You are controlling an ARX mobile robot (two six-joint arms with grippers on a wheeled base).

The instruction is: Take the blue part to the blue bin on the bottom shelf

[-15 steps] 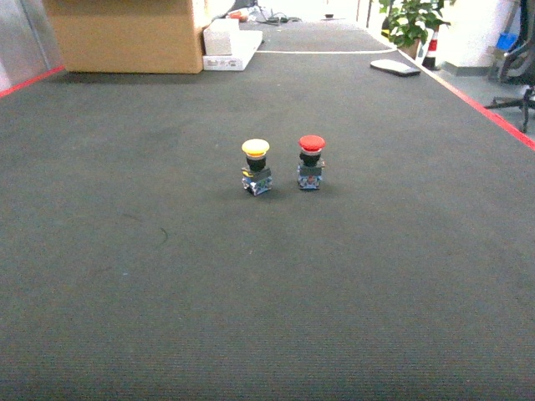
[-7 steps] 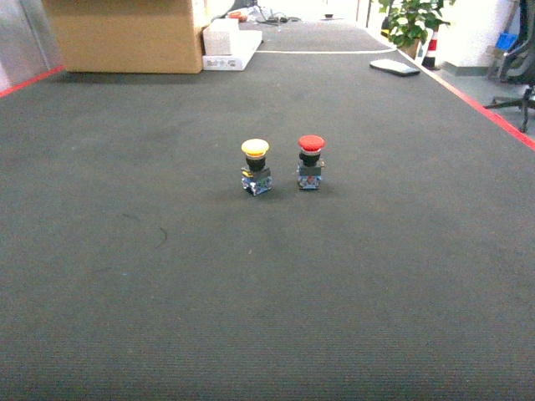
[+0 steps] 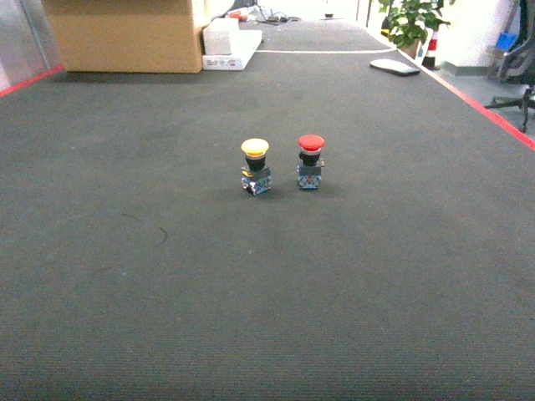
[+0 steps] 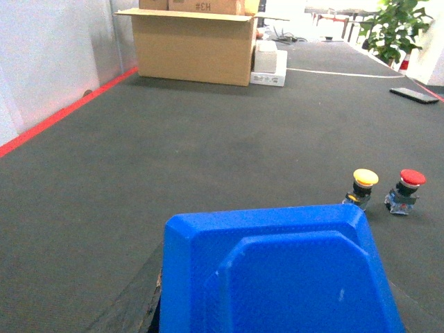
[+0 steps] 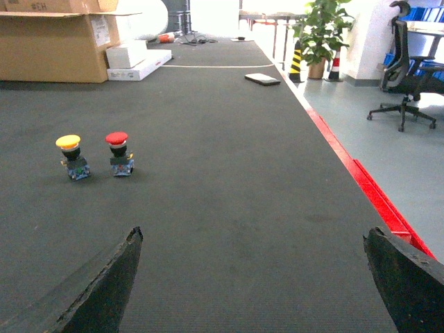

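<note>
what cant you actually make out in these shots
- Blue part, left wrist view: fills the bottom and hides the left gripper.
- Right gripper, right wrist view: fingers cut off by the bottom edge, though spread wide.
- Yellow button and red button: base markings too small.
- Shelf, right wrist view: cut off by the right edge.

Two push buttons, one yellow-capped (image 3: 256, 165) and one red-capped (image 3: 310, 161); cardboard boxes (image 3: 125, 35).

Blue part (image 4: 277, 274) cut off below, left jaws hidden — cardboard box (image 3: 125, 33) top cropped
</note>
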